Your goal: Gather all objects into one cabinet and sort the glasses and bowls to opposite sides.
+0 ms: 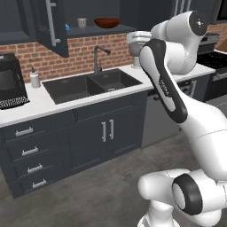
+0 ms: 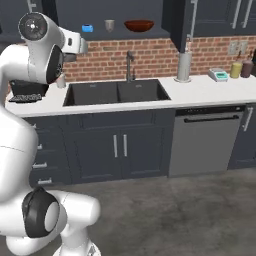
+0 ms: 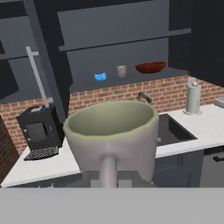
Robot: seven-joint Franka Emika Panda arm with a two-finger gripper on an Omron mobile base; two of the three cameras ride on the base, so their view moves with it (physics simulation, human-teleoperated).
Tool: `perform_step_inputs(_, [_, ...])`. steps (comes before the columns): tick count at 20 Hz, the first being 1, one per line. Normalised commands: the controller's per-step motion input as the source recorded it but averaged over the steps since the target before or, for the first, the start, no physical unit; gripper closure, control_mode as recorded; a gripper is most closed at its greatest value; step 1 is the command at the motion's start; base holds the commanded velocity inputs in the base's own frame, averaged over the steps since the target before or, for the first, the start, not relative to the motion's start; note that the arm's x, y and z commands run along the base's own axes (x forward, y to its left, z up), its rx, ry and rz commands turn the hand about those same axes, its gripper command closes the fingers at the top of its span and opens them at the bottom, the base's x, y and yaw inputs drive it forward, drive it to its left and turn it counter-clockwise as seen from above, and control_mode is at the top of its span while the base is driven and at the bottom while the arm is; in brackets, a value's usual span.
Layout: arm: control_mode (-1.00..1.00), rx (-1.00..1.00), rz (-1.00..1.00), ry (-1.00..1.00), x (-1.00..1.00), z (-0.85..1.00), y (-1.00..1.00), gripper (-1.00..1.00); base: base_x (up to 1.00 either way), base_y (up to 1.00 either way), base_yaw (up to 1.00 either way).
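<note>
1. One grey-beige mug (image 3: pixel 111 131) seen right in front of the hand camera, upright, handle toward the lens, held up in the air in front of the sink (image 1: pixel 88 84).
2. Gripper (image 3: pixel 111 179) on the near side of that mug, at its handle; apparently closed on it, judging by how the mug hung there, fingertips seen on either side of the handle, though opening impossible to tell.
3. Farther back, on the shelf of the open wall cabinet (image 3: pixel 122 81): blue cup (image 3: pixel 100 76) at the left, second mug (image 3: pixel 121 70) in the middle, reddish-brown bowl (image 3: pixel 150 67) at the right, each apart from the next.
4. Judged roughly three-quarters done: three pieces shelved, bowl on one side, cups on the other.
5. Left to do: carried mug up onto the shelf, on the cup side, away from the bowl.
</note>
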Motion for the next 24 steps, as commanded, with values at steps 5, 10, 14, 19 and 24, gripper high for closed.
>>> perform_step_inputs(5, [1.0,0.0,0.0,0.0,0.0,0.0,0.0,1.0,1.0,-0.33,0.14])
perform_step_inputs(10, [1.0,0.0,0.0,0.0,0.0,0.0,0.0,1.0,1.0,-0.11,0.22])
perform_step_inputs(14, [1.0,0.0,0.0,0.0,0.0,0.0,0.0,1.0,1.0,0.0,0.2])
perform_step_inputs(19, [1.0,0.0,0.0,0.0,0.0,0.0,0.0,1.0,0.84,-0.4,0.31])
perform_step_inputs(24, [1.0,0.0,0.0,0.0,0.0,0.0,0.0,1.0,0.52,-0.85,0.26])
